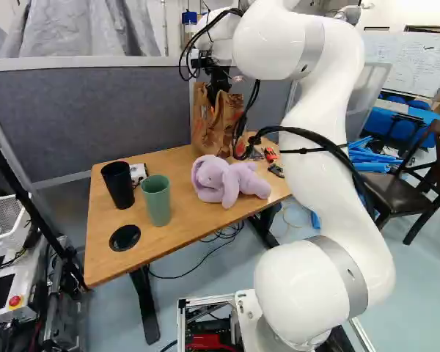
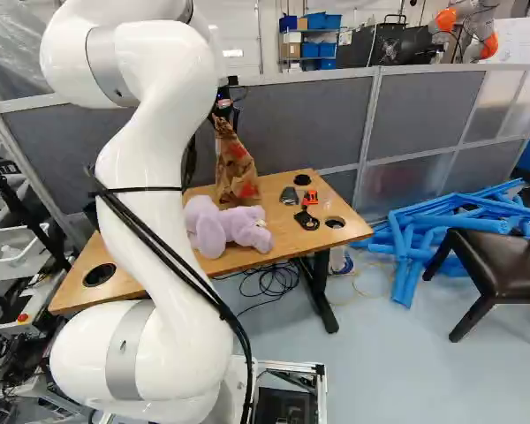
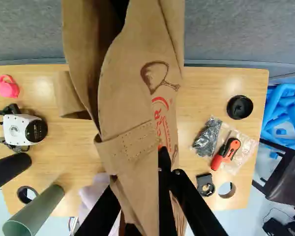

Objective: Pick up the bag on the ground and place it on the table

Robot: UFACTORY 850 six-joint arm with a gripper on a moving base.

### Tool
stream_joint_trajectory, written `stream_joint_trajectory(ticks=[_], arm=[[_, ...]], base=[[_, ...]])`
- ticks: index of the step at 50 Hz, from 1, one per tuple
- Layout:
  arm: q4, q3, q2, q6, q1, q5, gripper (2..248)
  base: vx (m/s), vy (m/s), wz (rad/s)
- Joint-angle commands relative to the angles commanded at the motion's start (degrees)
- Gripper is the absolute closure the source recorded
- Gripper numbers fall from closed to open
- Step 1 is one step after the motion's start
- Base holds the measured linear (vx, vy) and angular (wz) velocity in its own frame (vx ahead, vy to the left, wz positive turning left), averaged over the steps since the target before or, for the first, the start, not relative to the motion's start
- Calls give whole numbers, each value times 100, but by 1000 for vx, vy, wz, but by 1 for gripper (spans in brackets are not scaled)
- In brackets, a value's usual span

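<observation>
My gripper (image 1: 218,79) is over the far side of the wooden table (image 1: 143,253), its fingers closed on the upper part of the brown paper bag (image 1: 218,121). In the right base view the bag (image 2: 234,170) is upright, slightly tilted, with its bottom at the tabletop behind the purple plush toy; whether it bears on the wood I cannot tell. Seen from the wrist, the creased bag (image 3: 132,93) fills the space ahead of and between the fingers of the gripper (image 3: 168,172), hiding part of them.
On the table are the purple plush (image 1: 224,180), a green cup (image 1: 156,202), a black cup (image 1: 119,185), a white device (image 3: 20,129) and an orange-red tool (image 3: 226,153). A grey partition (image 2: 318,119) stands behind. Another robot (image 2: 464,26) is beyond it.
</observation>
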Motion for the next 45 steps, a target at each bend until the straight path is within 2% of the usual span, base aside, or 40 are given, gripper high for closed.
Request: stream_joint_trajectory(ticks=[31, 32, 37, 38, 42, 43, 45], arm=[[0, 17, -244, 0, 0, 49, 229], [0, 17, -244, 0, 0, 49, 214], [0, 17, -244, 0, 0, 49, 214], [0, 17, -244, 0, 0, 49, 181], [0, 17, -244, 0, 0, 49, 181], [0, 17, -244, 0, 0, 49, 146], [0, 17, -244, 0, 0, 49, 146]], base=[[0, 0, 0], [0, 0, 0], [0, 0, 0], [0, 0, 0], [0, 0, 0], [0, 0, 0], [0, 0, 0]])
